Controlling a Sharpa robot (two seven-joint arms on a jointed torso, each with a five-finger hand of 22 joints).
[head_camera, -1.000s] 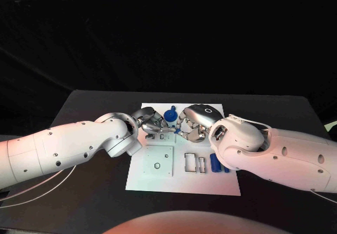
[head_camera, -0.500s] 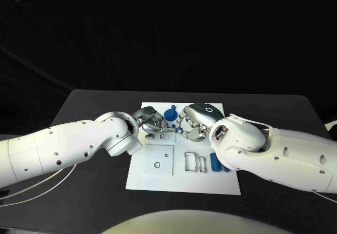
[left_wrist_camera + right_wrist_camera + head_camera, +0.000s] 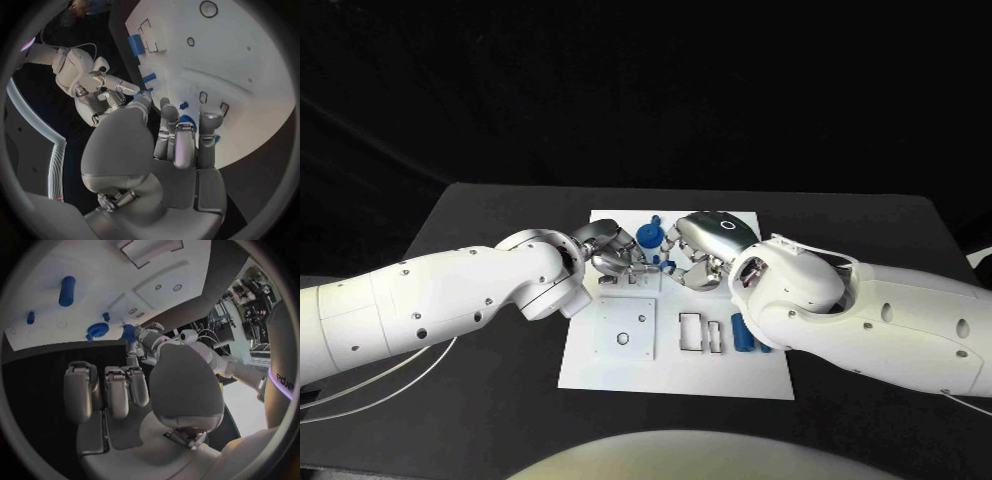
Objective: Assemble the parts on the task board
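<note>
My fingers on both hands meet over the far part of the white task board (image 3: 678, 375). The right hand pinches a small blue part (image 3: 129, 333). The left hand looks curled; I cannot tell if it holds anything. A blue cylinder (image 3: 743, 333) lies near the board's right edge.

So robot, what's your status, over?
Right hand pinching a small blue part. Left hand close beside it, fingers partly open. Both over the task board. Nothing in the way.
</note>
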